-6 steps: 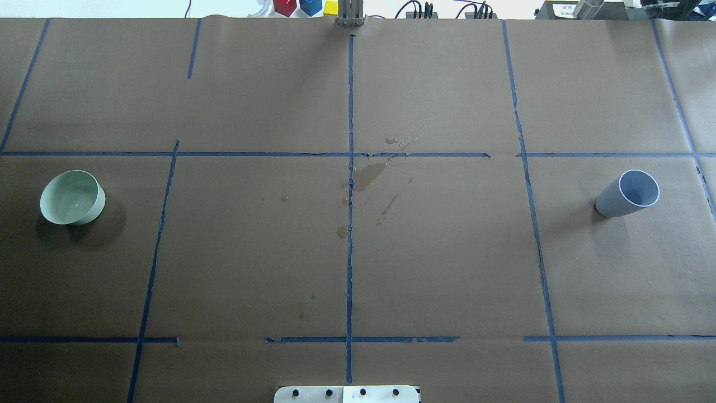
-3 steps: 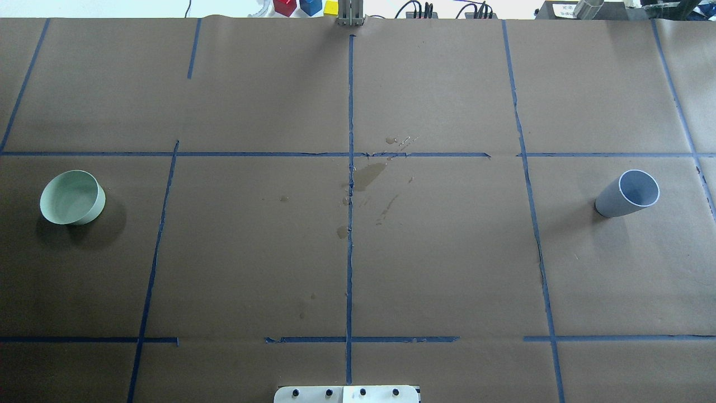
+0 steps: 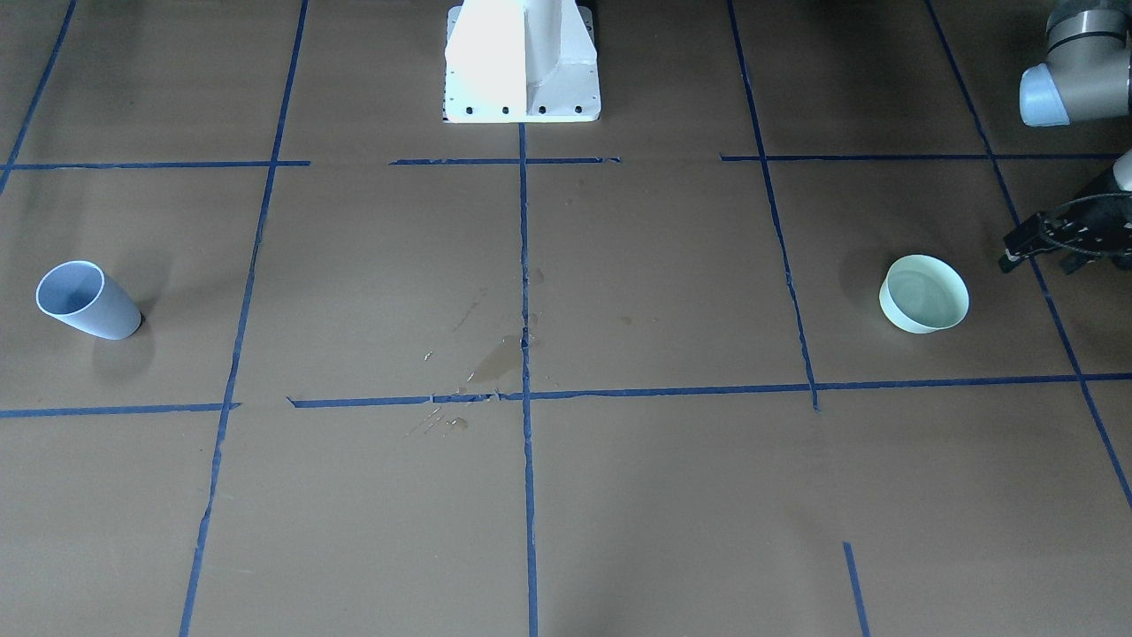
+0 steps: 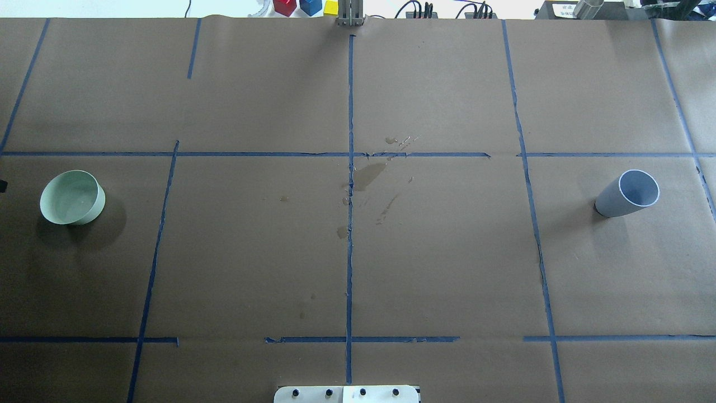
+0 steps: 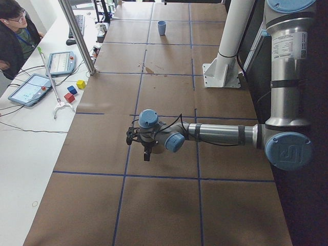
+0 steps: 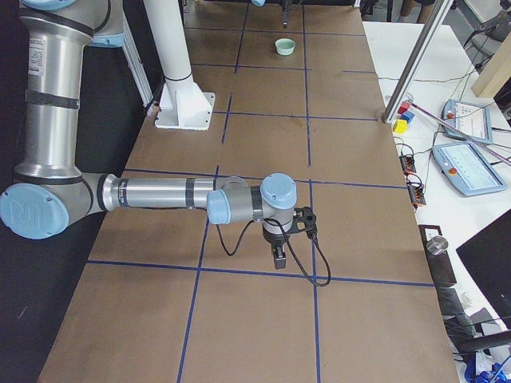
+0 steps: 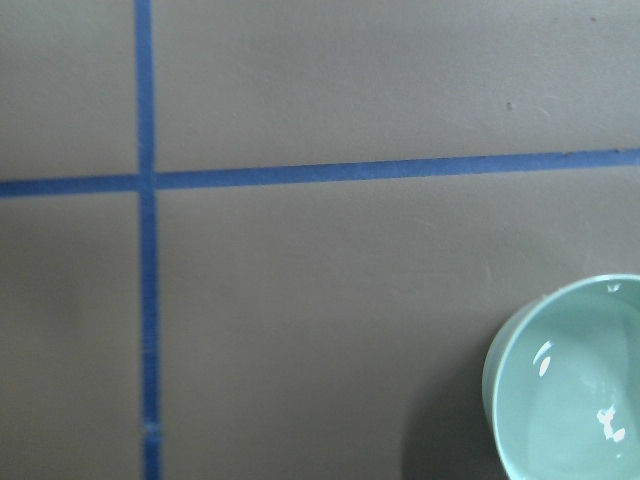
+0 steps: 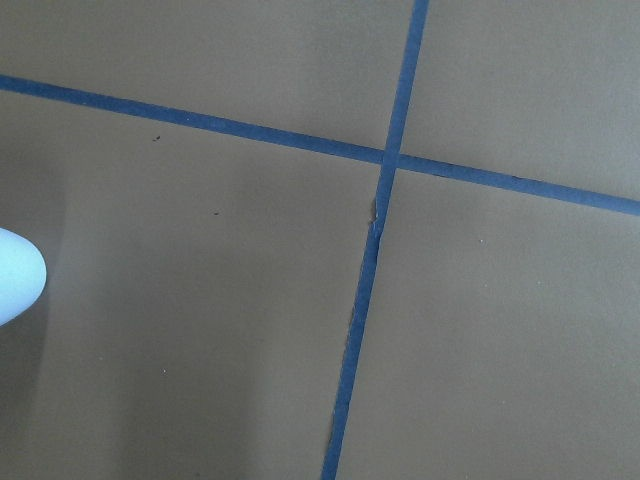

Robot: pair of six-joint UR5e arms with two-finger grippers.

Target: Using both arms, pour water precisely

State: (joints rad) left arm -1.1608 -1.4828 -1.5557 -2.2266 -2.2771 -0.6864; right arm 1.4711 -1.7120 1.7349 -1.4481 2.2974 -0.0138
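Note:
A mint green bowl (image 4: 71, 197) stands at the table's left; it also shows in the front view (image 3: 924, 294) and the left wrist view (image 7: 570, 385), where glossy glints show on its inside. A blue-grey cup (image 4: 627, 193) stands upright at the right; it also shows in the front view (image 3: 86, 301). Spilt water (image 4: 369, 174) lies as wet streaks and drops at the table's middle. My left gripper (image 3: 1017, 248) hovers just outside the bowl, and it is open. My right gripper (image 6: 277, 257) hangs above the table beyond the cup, and it is open.
The white pedestal (image 3: 522, 62) stands at the robot's side of the table. Blue tape lines (image 4: 350, 224) grid the brown paper. Coloured blocks (image 4: 299, 5), cables and a metal post (image 5: 77, 36) are at the far edge. An operator (image 5: 13, 36) sits by tablets.
A black bit of my left gripper has come into the overhead view's left edge, beside the bowl. The bowl, the cup and the spilt water have not moved.

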